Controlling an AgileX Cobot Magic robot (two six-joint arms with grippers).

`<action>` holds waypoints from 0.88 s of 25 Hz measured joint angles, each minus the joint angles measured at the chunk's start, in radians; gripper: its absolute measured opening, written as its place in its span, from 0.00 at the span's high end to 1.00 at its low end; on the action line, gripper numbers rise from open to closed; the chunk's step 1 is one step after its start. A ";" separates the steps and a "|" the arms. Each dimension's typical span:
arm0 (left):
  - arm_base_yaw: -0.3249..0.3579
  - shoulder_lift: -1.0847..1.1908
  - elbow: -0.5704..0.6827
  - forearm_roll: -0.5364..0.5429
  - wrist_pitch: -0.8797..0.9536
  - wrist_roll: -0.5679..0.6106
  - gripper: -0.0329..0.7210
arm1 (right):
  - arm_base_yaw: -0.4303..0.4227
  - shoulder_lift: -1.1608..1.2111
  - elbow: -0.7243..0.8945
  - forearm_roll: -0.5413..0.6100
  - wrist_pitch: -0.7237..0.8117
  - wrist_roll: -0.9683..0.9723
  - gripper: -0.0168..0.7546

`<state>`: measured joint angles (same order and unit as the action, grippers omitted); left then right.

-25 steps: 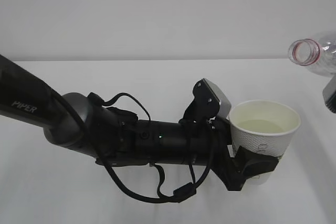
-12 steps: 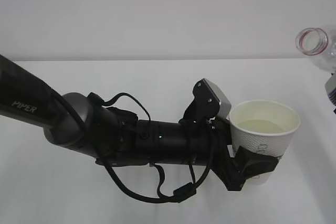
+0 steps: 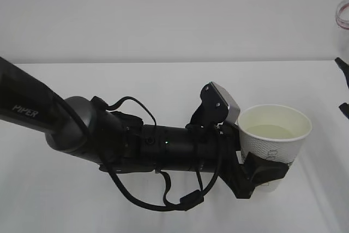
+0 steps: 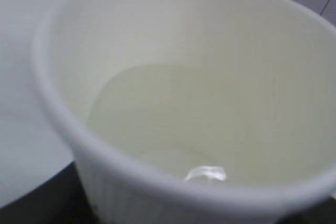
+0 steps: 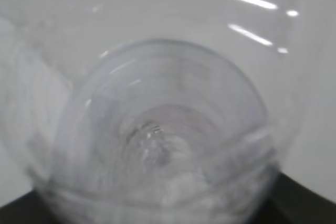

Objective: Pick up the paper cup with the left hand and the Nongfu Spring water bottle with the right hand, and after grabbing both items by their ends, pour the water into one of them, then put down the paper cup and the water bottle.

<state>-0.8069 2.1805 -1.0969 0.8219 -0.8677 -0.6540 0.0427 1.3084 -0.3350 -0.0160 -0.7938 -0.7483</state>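
Right of centre, paper cup (image 3: 275, 135) upright above white tabletop (image 3: 163, 85), lower wall pinched by left claw (image 3: 260, 174). Pale pool of water (image 4: 199, 124) covers cup floor, level well below rolled rim. Nongfu Spring water bottle (image 5: 157, 135) fills right wrist view, seen through clear base toward neck; only its red-ringed mouth shows at exterior view's top right edge. Right claw (image 3: 343, 88) barely visible; grip cannot be judged.

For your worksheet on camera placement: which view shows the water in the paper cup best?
The left wrist view: it looks straight into the paper cup at the water. The exterior view shows only a pale sliver; the right wrist view shows none.
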 joint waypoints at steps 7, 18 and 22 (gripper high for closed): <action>0.000 0.000 0.000 0.000 0.002 0.000 0.28 | 0.000 0.000 0.000 0.000 0.000 0.229 0.38; 0.000 0.000 0.000 0.000 0.021 0.000 0.28 | 0.000 0.002 0.000 0.000 0.000 0.424 0.38; 0.000 0.000 0.000 0.000 0.023 0.000 0.28 | 0.000 0.055 0.000 0.016 -0.025 0.480 0.38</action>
<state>-0.8069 2.1805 -1.0969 0.8219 -0.8444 -0.6540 0.0427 1.3635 -0.3350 0.0000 -0.8188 -0.2678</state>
